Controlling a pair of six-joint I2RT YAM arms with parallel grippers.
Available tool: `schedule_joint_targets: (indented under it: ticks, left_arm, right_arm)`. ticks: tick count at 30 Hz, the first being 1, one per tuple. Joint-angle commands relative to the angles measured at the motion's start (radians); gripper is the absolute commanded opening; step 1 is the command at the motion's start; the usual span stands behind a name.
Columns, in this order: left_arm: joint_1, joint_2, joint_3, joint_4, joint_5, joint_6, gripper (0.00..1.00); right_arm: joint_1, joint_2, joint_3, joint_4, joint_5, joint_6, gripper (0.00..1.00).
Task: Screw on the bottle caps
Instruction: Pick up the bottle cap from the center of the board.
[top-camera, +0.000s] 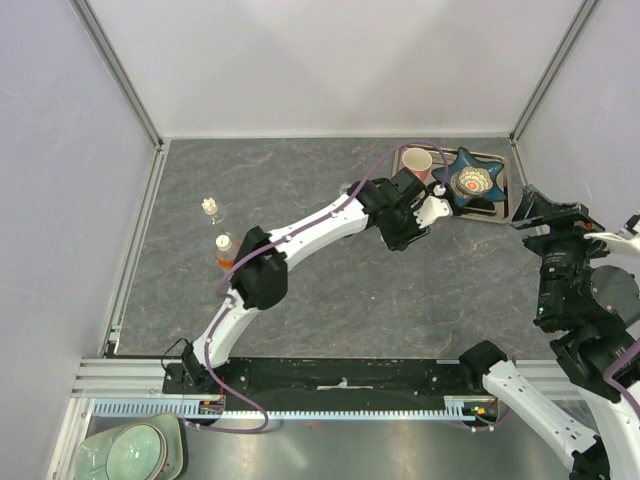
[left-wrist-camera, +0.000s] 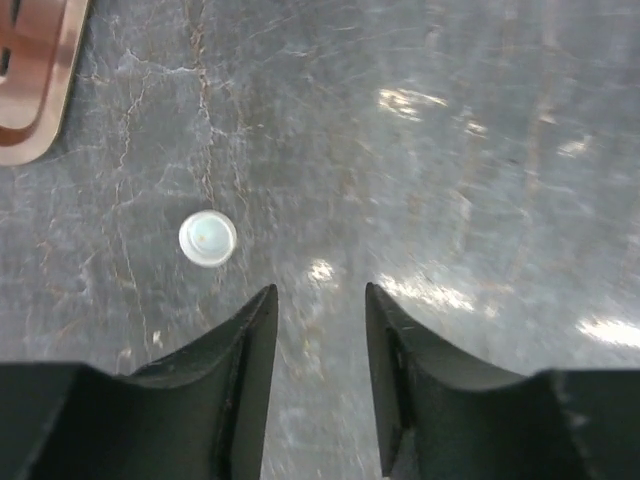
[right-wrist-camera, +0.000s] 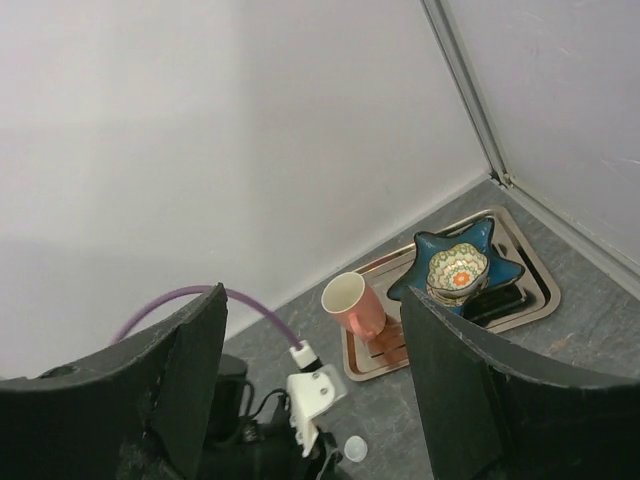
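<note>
A small white bottle cap (left-wrist-camera: 208, 239) lies flat on the grey table, just ahead and left of my left gripper (left-wrist-camera: 320, 300). The jaws of that gripper stand apart over bare table with nothing between them. From above, the cap (top-camera: 439, 190) sits beside the tray's front left corner, close to the left gripper (top-camera: 408, 228). An orange bottle (top-camera: 225, 250) and a tiny clear bottle (top-camera: 210, 208) stand at the far left, behind the left arm's elbow. My right gripper (top-camera: 548, 208) hangs raised at the right, open and empty (right-wrist-camera: 312, 300); in its view the cap (right-wrist-camera: 355, 449) shows low down.
A copper tray (top-camera: 503, 205) at the back right holds a pink mug (top-camera: 417, 162) and a blue star-shaped dish (top-camera: 470, 180) with a patterned bowl. White walls with metal rails enclose the table. A pale green plate (top-camera: 130, 452) lies below the front rail.
</note>
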Motion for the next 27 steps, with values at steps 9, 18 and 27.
schedule_joint_targets:
  ticks: [9, 18, 27]
  left_arm:
    - [0.099, 0.223, 0.222, 0.047, -0.052, -0.162, 0.41]
    - [0.118, 0.260, 0.167, 0.099, -0.100, -0.154, 0.38]
    - [0.119, 0.272, 0.119, 0.140, -0.097, -0.160, 0.36]
  right_arm:
    - [0.001, 0.002, -0.063, 0.022, -0.080, -0.027, 0.79]
    - [0.001, 0.006, -0.099, 0.050, -0.111, -0.023, 0.79]
    - [-0.001, 0.017, -0.110, 0.054, -0.132, -0.019, 0.79]
